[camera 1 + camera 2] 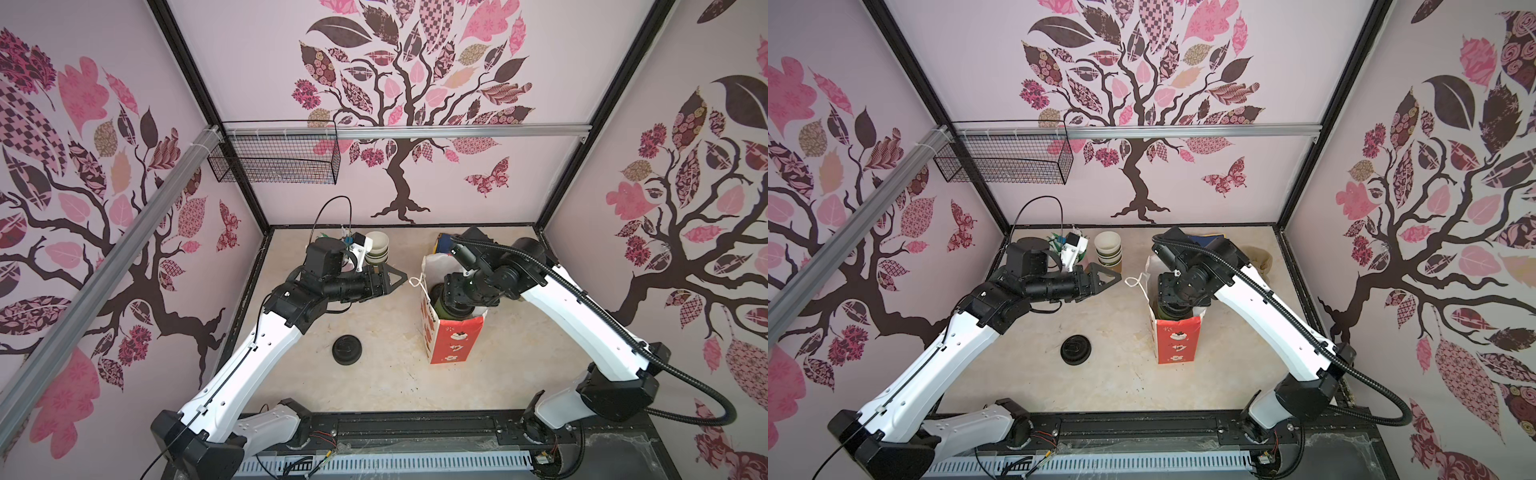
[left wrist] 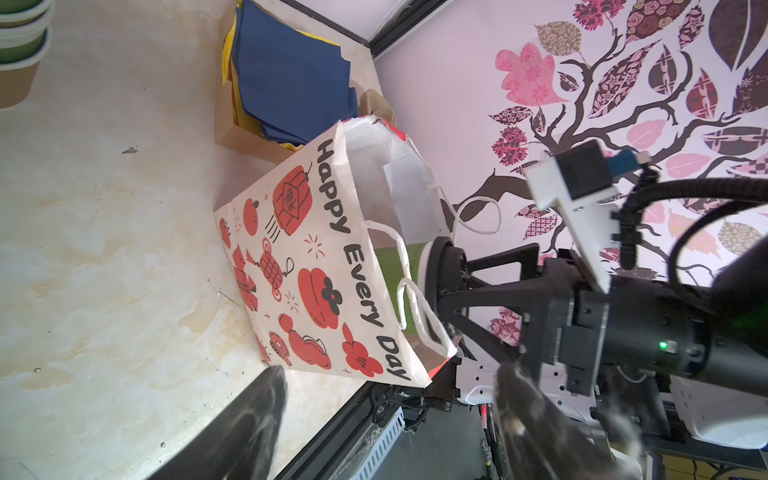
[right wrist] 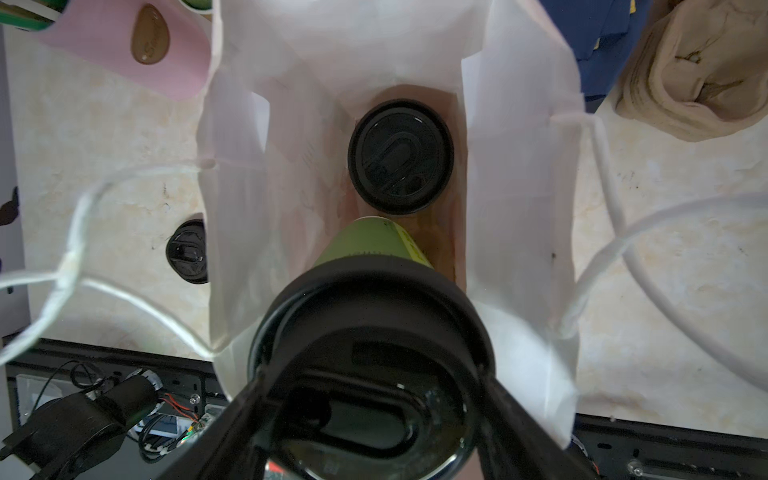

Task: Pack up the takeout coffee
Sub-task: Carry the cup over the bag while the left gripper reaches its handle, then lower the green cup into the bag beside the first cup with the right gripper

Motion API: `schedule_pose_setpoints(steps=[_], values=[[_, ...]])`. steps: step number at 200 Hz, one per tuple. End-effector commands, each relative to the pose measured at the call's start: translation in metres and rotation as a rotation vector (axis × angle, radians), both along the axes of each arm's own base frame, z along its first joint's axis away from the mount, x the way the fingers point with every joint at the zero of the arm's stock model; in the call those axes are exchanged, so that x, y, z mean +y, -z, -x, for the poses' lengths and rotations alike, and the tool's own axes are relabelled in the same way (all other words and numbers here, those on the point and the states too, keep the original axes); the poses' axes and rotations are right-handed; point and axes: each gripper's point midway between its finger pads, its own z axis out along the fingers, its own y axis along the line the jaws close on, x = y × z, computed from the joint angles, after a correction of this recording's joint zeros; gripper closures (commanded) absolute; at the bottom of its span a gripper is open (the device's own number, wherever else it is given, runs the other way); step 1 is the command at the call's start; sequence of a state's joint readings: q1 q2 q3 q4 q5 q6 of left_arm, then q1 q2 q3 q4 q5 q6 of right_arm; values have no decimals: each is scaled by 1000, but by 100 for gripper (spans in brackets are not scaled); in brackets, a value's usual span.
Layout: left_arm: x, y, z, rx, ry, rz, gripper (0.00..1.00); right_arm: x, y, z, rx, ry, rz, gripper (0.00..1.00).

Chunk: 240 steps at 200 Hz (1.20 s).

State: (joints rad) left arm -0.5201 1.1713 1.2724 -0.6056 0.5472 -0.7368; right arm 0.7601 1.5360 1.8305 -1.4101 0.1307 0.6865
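A white and red paper bag (image 1: 453,345) (image 1: 1177,345) (image 2: 316,266) stands open right of the middle. My right gripper (image 1: 457,301) (image 1: 1177,307) (image 3: 374,415) points down into its mouth. It is shut on the black lid of a green takeout coffee cup (image 3: 370,241) (image 2: 395,274), which sits partly below the bag's rim. A second lidded cup (image 3: 401,156) stands on the bag's floor, further in. My left gripper (image 1: 395,282) (image 1: 1106,282) (image 2: 390,415) hovers open and empty just left of the bag, near its string handle.
A squat stack of black lids (image 1: 347,350) (image 1: 1075,350) lies on the table in front of the left arm. Stacked empty cups (image 1: 376,249) and a pink cup (image 3: 124,45) stand at the back. Blue napkins in a cardboard box (image 2: 291,70) sit behind the bag.
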Motion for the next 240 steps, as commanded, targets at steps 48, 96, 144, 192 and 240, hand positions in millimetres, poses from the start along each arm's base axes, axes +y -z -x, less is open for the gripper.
schedule_pose_setpoints(steps=[48,96,144,192,240], values=[[-13,-15,-1,-25,63,38,24,-6,33,2,138,33,87,27],[-20,-13,-6,-12,78,51,25,-10,51,4,189,29,133,27],[-26,-9,-7,7,103,54,29,-12,62,3,212,30,163,27],[-28,-8,-8,10,110,56,35,-9,69,-1,229,18,181,26],[-30,-4,-8,25,119,64,48,-7,75,-5,236,10,203,26]])
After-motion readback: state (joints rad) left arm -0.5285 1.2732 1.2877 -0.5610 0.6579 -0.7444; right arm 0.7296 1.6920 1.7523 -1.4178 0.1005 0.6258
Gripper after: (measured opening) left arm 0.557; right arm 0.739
